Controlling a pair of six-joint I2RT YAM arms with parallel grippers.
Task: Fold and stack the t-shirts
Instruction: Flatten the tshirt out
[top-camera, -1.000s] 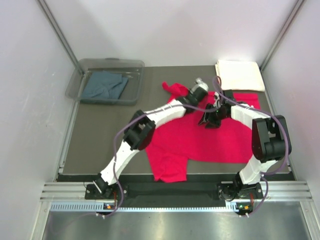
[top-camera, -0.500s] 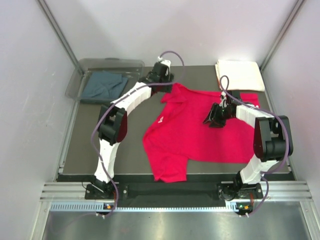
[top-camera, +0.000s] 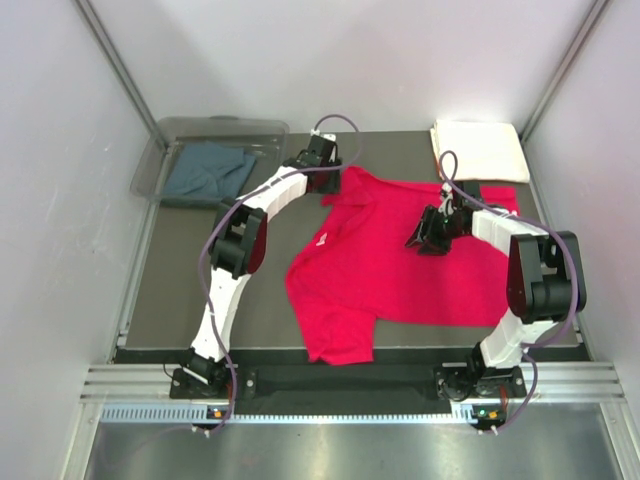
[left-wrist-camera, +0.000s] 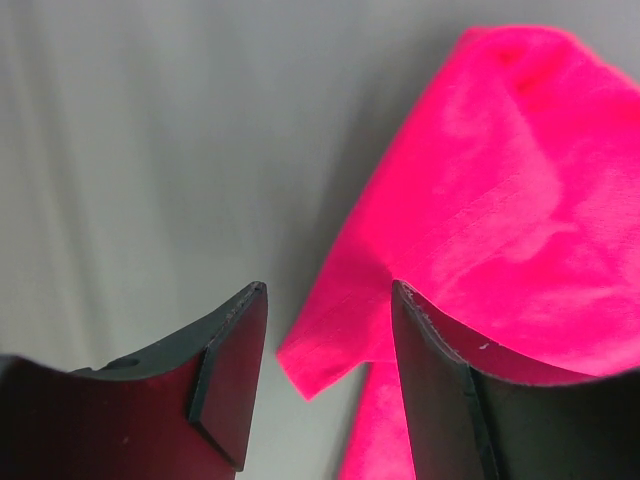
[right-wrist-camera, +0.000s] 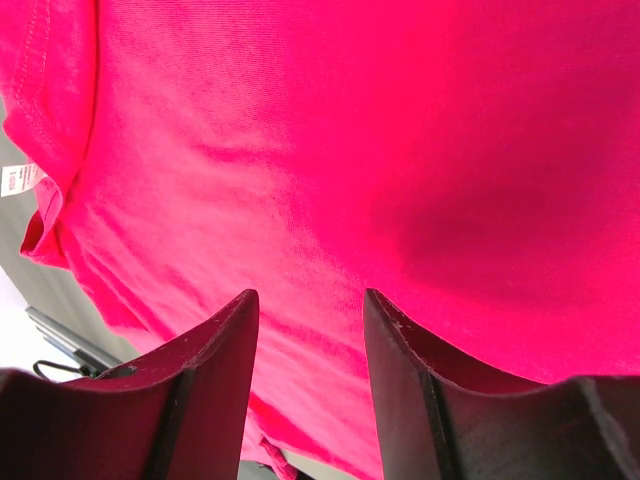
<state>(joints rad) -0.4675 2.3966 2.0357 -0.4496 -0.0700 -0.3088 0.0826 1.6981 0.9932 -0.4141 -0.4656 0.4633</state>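
Note:
The bright red t-shirt lies spread on the dark mat, a sleeve pointing to the near edge. My left gripper stands open at its far left corner. In the left wrist view a red cloth tip lies on the mat under the open left gripper, ungripped. My right gripper hovers open over the shirt's upper right part, and mostly red cloth shows beyond the right gripper. The cream-white t-shirt sits folded at the far right. A slate blue-grey t-shirt lies in the bin.
The clear plastic bin stands at the far left, partly off the mat. White walls and metal posts close in the table on three sides. A metal rail runs along the near edge by the arm bases.
The left arm swung from the shirt's middle to its far left corner, pulling the bunched cloth flat, and its jaws opened and let go. The right gripper barely moved.

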